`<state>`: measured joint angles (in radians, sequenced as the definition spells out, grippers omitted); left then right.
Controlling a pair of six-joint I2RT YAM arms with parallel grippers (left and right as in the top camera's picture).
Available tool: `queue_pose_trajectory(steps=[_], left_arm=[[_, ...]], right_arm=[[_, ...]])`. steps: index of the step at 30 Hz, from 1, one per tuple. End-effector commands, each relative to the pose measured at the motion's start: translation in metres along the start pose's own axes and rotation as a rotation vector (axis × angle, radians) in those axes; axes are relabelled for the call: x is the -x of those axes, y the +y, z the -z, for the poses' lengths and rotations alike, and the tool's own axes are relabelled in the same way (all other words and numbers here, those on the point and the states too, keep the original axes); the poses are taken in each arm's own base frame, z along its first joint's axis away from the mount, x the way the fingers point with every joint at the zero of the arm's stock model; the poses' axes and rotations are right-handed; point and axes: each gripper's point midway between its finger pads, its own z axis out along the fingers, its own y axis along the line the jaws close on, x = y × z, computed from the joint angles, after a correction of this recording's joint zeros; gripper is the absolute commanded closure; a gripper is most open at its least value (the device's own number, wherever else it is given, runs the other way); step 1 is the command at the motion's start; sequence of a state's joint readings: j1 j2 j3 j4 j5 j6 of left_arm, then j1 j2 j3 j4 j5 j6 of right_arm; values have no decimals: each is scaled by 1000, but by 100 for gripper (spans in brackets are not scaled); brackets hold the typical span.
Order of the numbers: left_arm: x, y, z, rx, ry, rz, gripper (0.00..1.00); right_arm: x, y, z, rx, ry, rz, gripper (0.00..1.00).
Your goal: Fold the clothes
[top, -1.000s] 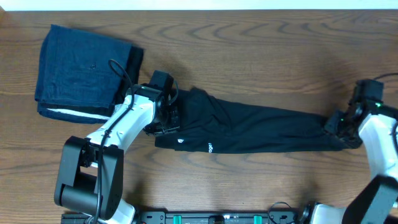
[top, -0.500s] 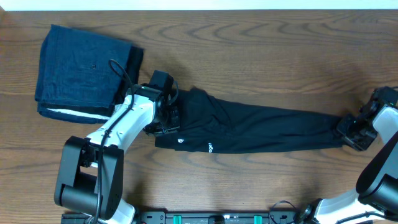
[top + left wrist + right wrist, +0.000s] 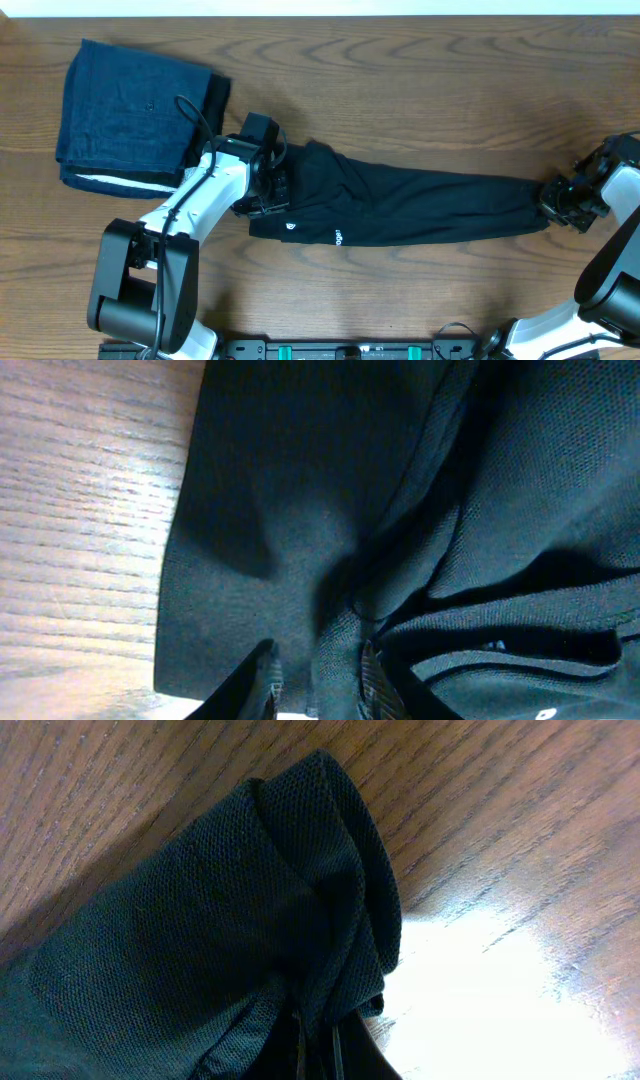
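Holding the black shirt (image 3: 420,208) stretched as a narrow band from the middle of the table (image 3: 400,90) almost to its right edge. Keeping the left gripper (image 3: 318,685) part open over one end, clamping the other in the right gripper (image 3: 316,1038). Seemingly finishing lengthwise folding; leaving crosswise folds.

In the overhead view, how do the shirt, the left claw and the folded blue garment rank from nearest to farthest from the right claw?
1. Shirt: its right end is pinched in the right claw.
2. Left claw: at the shirt's left end, left of centre.
3. Blue garment: far left, toward the table's back edge.
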<state>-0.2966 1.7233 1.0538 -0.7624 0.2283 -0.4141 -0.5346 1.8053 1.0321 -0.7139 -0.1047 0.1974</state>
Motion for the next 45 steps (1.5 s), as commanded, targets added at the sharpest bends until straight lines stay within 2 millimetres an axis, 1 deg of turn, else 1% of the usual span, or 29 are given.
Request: queue_pose_trajectory(steps=[1,2,3,5,6,7,9,12,13,15,17,20,21,22,24,28,30,33,36,38,40,42,43,45], left_arm=[[-2,3,-1,15,1,-13,71],[-2,3,-1,15,1,-13,70],[-2,4,-1,15,0,-13,71],[0,6,0,28,-8,-15,71],[2,10,1,51,-21,-15,71],[3,11,3,61,-27,-15,71],[8,13,9,82,-46,-16,71],[17,13,24,84,-89,-12,72],[20,12,29,76,-106,-8,71],[26,13,42,58,-147,6,71],[32,18,55,44,-188,29,71],[40,34,73,30,-239,87,70],[42,39,77,28,-250,105,70],[45,49,82,29,-261,137,70],[46,62,86,34,-264,180,69],[45,77,87,45,-251,228,70],[45,79,87,45,-251,232,70],[44,79,87,46,-248,232,70],[44,79,86,48,-244,233,69],[44,79,86,48,-244,233,69],[44,79,86,48,-244,233,70],[44,79,86,48,-244,233,70],[43,79,86,48,-243,233,69],[43,79,86,49,-240,234,70]], right_arm=[[-8,12,-5,72,30,34,99],[-7,23,2,127,11,71,99],[-5,38,14,196,-17,122,99],[-3,57,34,261,-70,191,99],[-3,70,50,297,-112,241,99],[-4,76,58,313,-130,263,99],[-11,96,82,347,-181,333,99],[-36,127,110,380,-217,454,99],[-44,135,114,388,-217,484,99],[-67,154,121,409,-201,569,99],[-88,170,120,421,-164,636,99],[-118,187,108,417,-93,725,99],[-127,191,103,416,-68,753,99],[-140,197,95,414,-37,792,99],[-155,204,81,396,2,844,99],[-179,224,51,395,55,914,98],[-191,233,34,386,94,913,97],[-204,244,11,377,134,898,94],[-213,253,-5,386,148,930,94],[-217,257,-7,405,160,935,91],[-219,261,-1,443,172,941,83],[-221,266,11,505,193,970,68],[-222,268,20,539,205,985,64],[-218,268,39,586,214,1002,61]])
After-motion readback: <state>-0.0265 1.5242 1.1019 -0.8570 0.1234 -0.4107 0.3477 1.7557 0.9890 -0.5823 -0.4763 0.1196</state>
